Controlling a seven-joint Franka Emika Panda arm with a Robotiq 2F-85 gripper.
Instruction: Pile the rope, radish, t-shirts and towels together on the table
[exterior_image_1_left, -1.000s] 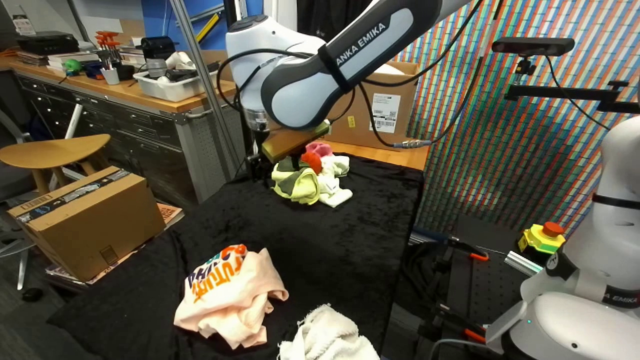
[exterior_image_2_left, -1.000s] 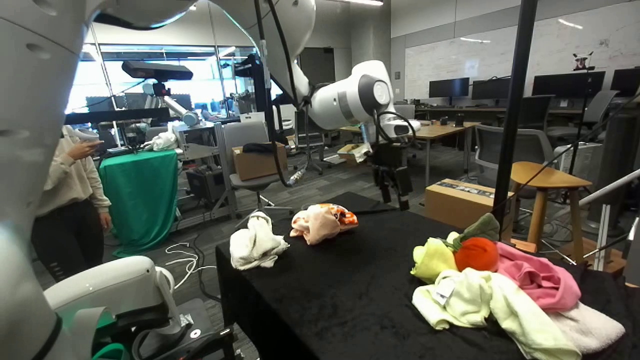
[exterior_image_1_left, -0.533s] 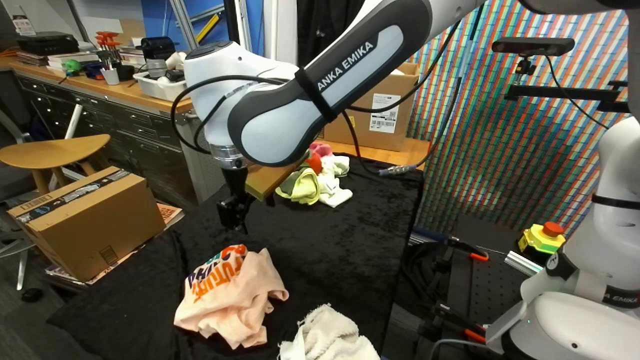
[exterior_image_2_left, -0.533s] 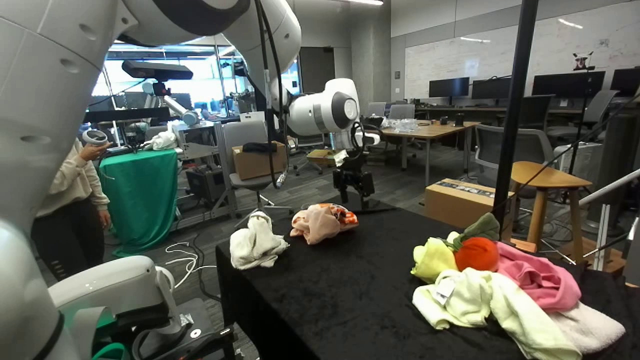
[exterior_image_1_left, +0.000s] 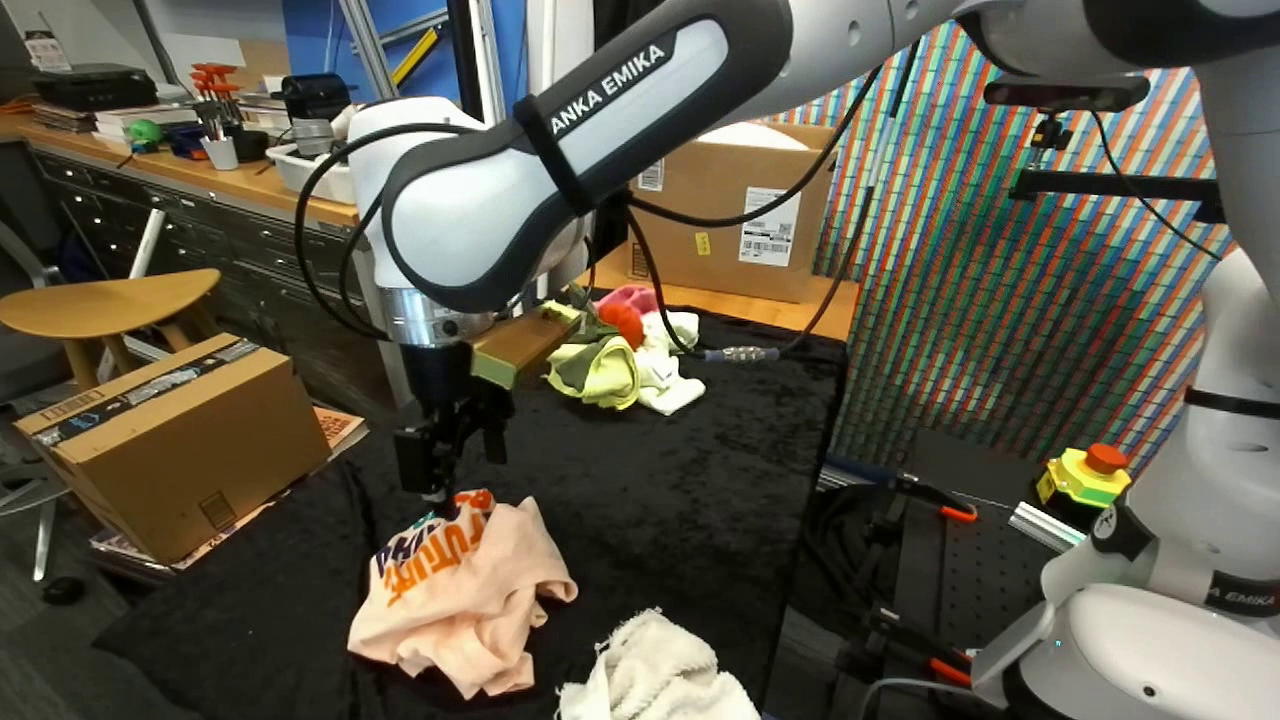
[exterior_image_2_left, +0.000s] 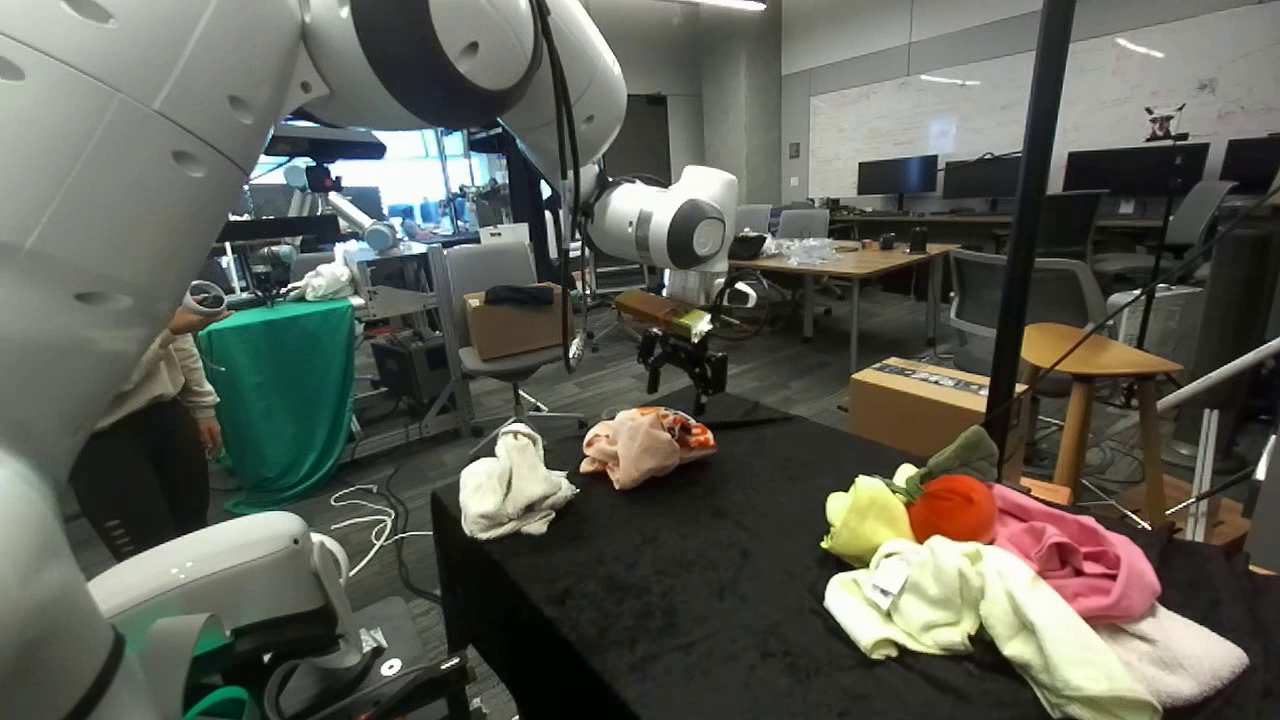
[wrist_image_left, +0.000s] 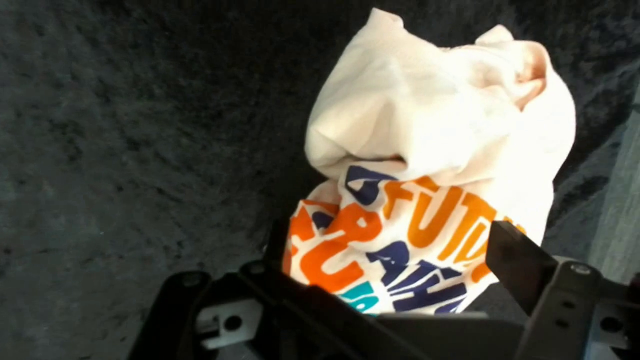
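over the printed t-shirt (wrist_image_left: 425, 135), fingers (wrist_image_left: 520, 265) spread apart, white towel (exterior_image_1_left: 655, 675) nearby

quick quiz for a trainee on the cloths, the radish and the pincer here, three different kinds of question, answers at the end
1. Short answer: in the wrist view, which garment shows between the open jaws of the pincer?

2. True or false: in an exterior view, the radish appears between the bright yellow-green cloth and the pink t-shirt.

3. Multiple choice: which of these lies well apart from the radish?
a) the pink t-shirt
b) the frayed white towel
c) the bright yellow-green cloth

Key: 1. the cream printed t-shirt; 2. true; 3. b
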